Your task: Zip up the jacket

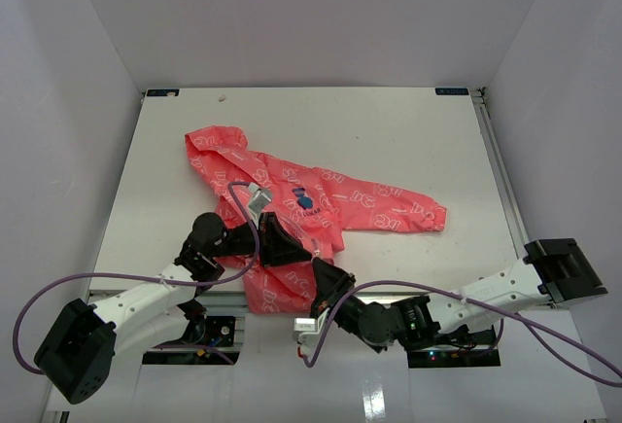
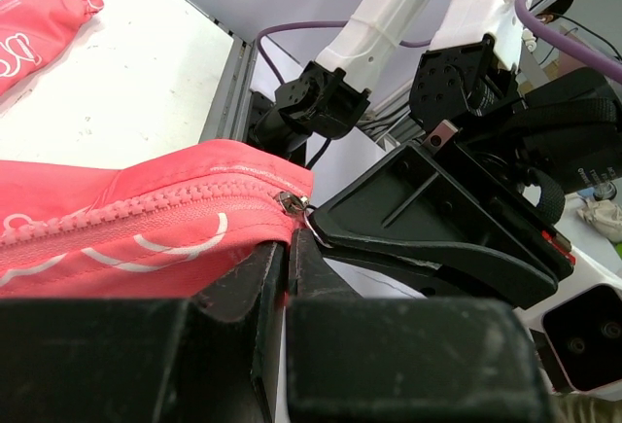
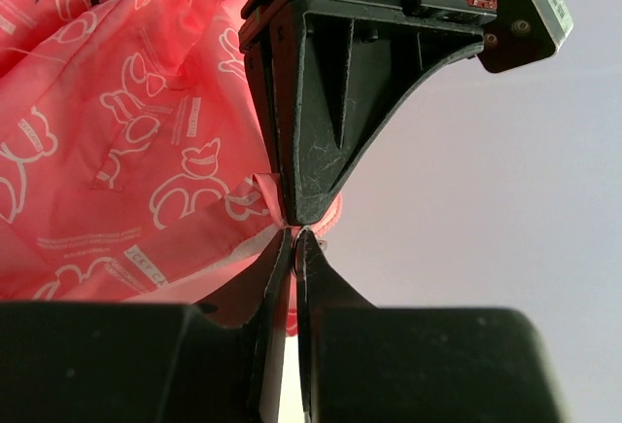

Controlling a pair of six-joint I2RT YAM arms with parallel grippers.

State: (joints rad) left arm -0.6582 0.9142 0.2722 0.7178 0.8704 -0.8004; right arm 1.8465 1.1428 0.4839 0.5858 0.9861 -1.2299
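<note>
Left gripper (image 2: 285,253) pinches jacket (image 2: 117,219) hem; only its wrist view shows right gripper (image 2: 318,229) clamped on zip pull (image 2: 304,210); white table (image 1: 389,131), pale walls (image 1: 311,15).

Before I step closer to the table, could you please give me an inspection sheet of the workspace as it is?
Surface: white table, the garment lying on its middle.
Job's things: coral-pink jacket lies spread, hood far left, one sleeve out to the right; zipper slider sits at the hem end.
Clutter: nothing seen.
Grippers: left gripper shut on the jacket hem just below the zipper; right gripper shut, tips at the slider, a hold on it cannot be confirmed.
Cables: purple cables loop off both arms; one arcs over the jacket.
Surroundings: plain white walls on three sides.
</note>
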